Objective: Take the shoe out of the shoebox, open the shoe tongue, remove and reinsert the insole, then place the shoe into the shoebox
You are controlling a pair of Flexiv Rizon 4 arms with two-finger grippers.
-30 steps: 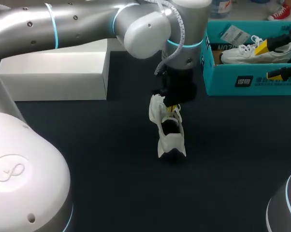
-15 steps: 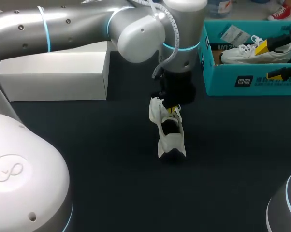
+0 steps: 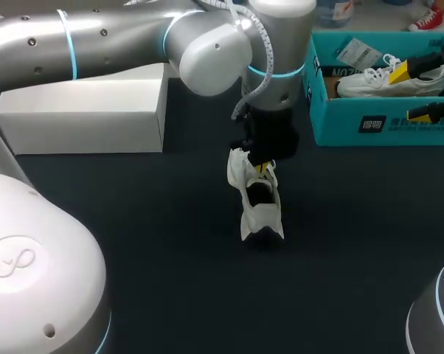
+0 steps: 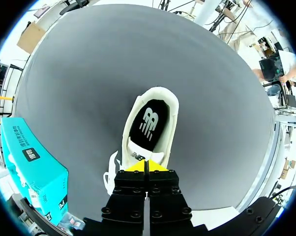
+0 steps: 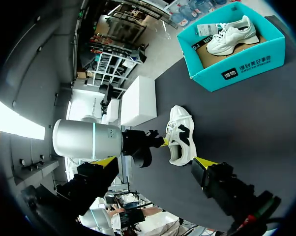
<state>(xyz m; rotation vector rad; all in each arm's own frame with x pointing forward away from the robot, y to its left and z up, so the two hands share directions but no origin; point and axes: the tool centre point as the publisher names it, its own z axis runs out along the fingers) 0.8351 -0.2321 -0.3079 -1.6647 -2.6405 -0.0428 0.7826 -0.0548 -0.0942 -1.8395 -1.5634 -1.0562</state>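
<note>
A white shoe [image 3: 257,203] stands on the dark table, its black insole [image 4: 148,123] showing through the opening. My left gripper [image 3: 263,167] comes down on it from above and is shut on the shoe's tongue [image 4: 138,156], yellow tips pressed together [image 4: 145,166]. The teal shoebox [image 3: 355,122] sits at the back right with a second white shoe [image 3: 392,77] inside. My right gripper [image 3: 412,92] hangs open by the box, holding nothing. In the right wrist view, the shoe [image 5: 181,135] and the left gripper [image 5: 162,142] lie ahead of its spread fingers [image 5: 155,162].
A white rectangular box [image 3: 82,110] lies at the back left. The shoebox [image 5: 236,64] stands beyond the shoe in the right wrist view, and its corner [image 4: 32,162] is well away from the left gripper. Dark tabletop [image 3: 170,280] spreads in front of the shoe.
The left arm's upper links shifted slightly at first, then held still. Its gripper, the shoe and the right gripper have stayed in place.
</note>
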